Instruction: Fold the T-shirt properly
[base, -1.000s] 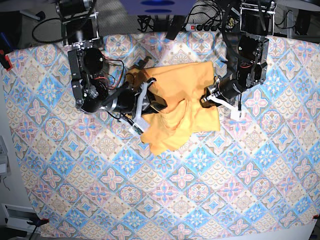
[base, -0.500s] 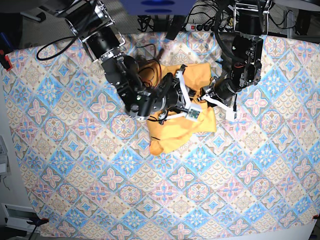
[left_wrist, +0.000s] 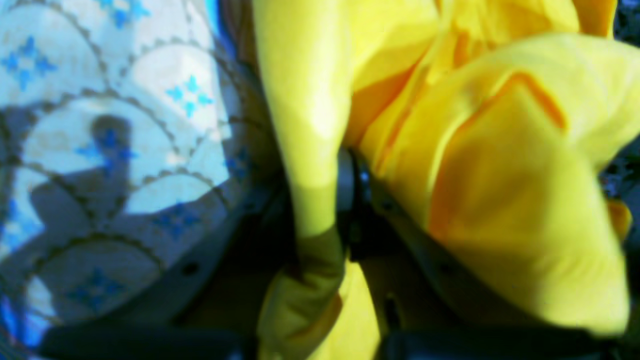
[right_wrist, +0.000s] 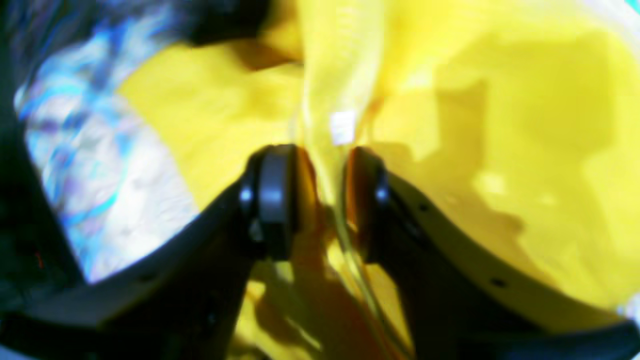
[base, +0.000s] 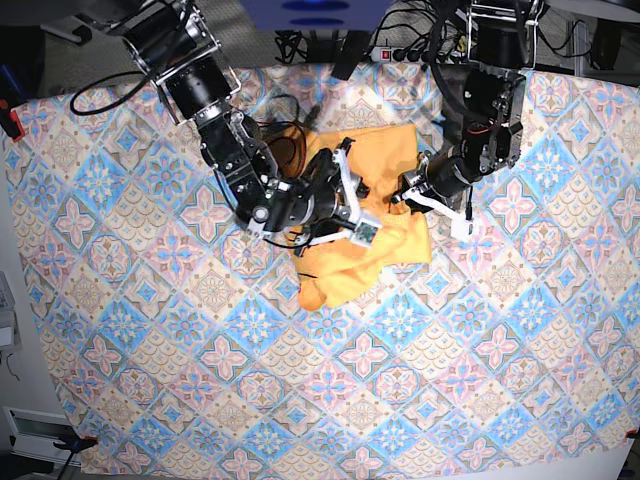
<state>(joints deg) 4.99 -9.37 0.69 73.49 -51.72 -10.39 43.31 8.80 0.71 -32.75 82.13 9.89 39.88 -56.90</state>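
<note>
The yellow-orange T-shirt lies bunched at the back middle of the patterned cloth. My right gripper sits over the shirt's middle. In the right wrist view its fingers stand apart, and a loose ridge of the T-shirt runs through the gap at the right gripper. My left gripper is at the shirt's right edge. In the left wrist view a strip of the T-shirt is pinched at the left gripper, beside a dark pad.
The blue-pink tile-patterned cloth covers the whole table. A power strip and cables lie beyond the back edge. A red clamp holds the cloth at the left edge. Both arm bases stand at the back.
My right arm swung from the shirt's left edge over to its middle, drawing fabric across, and its jaws have parted. The left arm stayed at the right edge, still gripping.
</note>
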